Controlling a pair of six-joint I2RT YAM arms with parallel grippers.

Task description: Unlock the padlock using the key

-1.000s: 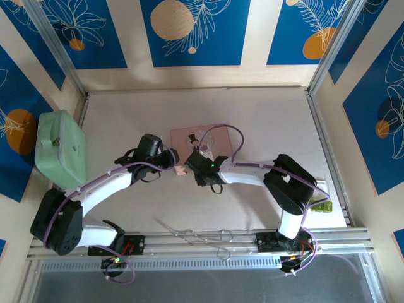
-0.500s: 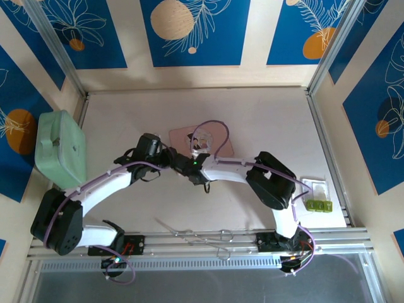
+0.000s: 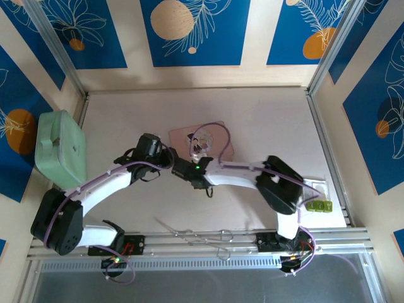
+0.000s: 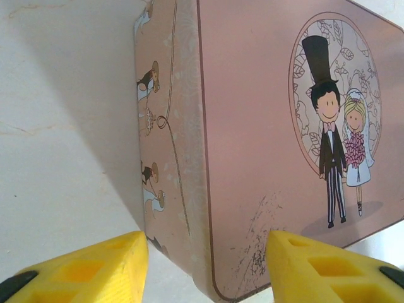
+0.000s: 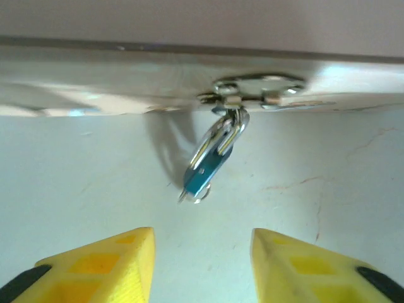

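While left gripper stays apart, right gripper, apart too, has shifted left facing padlock

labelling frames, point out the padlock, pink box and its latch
padlock (image 5: 205, 169), right wrist view, on its bluish body
pink box (image 4: 252, 126), left wrist view, on the lid face
latch (image 5: 259, 88), right wrist view, on the metal plate

**Bright overhead light, soft close-ups**

The top view is bright, even and sharp. From the left wrist, the box casts a broad soft shadow leftward over the table. From the right wrist everything is hazy: the padlock is blurred, its shadow falling left, glare washing the latch.
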